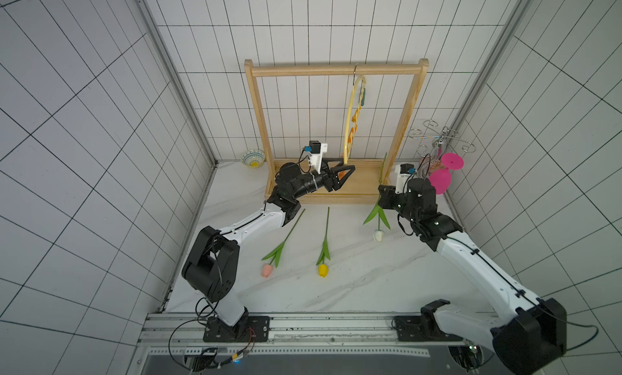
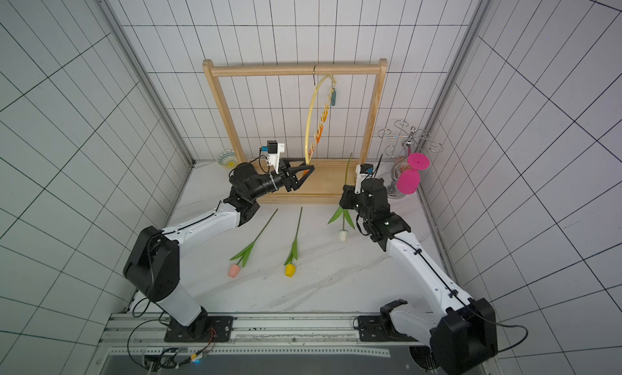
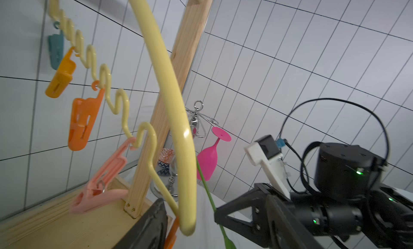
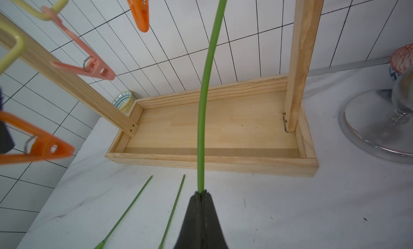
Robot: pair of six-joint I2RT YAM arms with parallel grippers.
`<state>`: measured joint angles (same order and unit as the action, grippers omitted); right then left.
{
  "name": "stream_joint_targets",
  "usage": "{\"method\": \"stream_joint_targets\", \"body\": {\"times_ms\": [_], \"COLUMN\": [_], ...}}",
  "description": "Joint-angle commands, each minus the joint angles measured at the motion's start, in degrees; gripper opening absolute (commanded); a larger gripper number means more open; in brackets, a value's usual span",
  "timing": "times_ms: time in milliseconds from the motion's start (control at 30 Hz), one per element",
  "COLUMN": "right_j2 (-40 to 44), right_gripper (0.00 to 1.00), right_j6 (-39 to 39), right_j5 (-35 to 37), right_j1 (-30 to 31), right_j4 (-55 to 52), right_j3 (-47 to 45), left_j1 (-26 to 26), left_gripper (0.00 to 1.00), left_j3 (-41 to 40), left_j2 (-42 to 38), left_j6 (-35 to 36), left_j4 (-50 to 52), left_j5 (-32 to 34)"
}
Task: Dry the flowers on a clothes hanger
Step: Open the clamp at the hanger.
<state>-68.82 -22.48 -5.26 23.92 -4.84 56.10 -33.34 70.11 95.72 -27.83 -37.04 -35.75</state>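
Near the clothes hanger (image 1: 347, 121), the right gripper (image 4: 202, 193) pinches the white tulip (image 1: 378, 234)

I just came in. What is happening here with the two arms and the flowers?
The arms are working to clip tulips onto the yellow clothes hanger on the wooden rack. The right gripper is shut on the white tulip by its stem, bloom down. The left gripper has its jaws around an orange clothespin at the hanger's low end; whether it squeezes is unclear. The pink tulip and yellow tulip lie on the table.
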Motion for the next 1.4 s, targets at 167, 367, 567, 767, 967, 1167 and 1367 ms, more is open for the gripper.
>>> {"method": "stream_joint_targets", "body": {"times_ms": [167,367,567,767,967,1167,1367], "right_j2": [-4.92,-5.42,-5.35,-4.32,-3.92,-2.78,-1.87], "right_gripper": [0.00,0.00,0.00,0.00,0.00,0.00,0.00], "right_j6": [4.26,4.46,5.92,6.47,6.77,7.29,7.80], "right_j5": [-15.81,-21.94,-21.39,-19.94,-19.22,-16.43,-13.31], "right_j1": [-4.80,-5.82,-6.01,-6.13,-6.42,-6.45,-6.59], "right_j4": [-3.10,1.33,1.82,1.52,1.33,0.34,-0.46], "right_j3": [8.66,7.57,7.80,7.43,7.20,6.84,6.48], "left_j1": [-2.03,-2.01,-2.08,-1.99,-2.06,-2.14,-2.67], "left_gripper": [0.71,0.70,0.56,0.50,0.50,0.46,0.45], "left_j3": [3.30,2.78,2.59,9.49,20.20,24.01,26.29], "left_j2": [-2.17,-2.70,1.38,8.25,13.79,15.80,17.04], "left_j6": [12.49,21.40,26.06,33.61,36.80,39.12,40.74], "left_j4": [12.15,16.51,5.60,7.32,16.46,21.47,24.16], "left_j5": [-3.30,4.01,4.21,4.19,1.31,1.18,0.77]}}
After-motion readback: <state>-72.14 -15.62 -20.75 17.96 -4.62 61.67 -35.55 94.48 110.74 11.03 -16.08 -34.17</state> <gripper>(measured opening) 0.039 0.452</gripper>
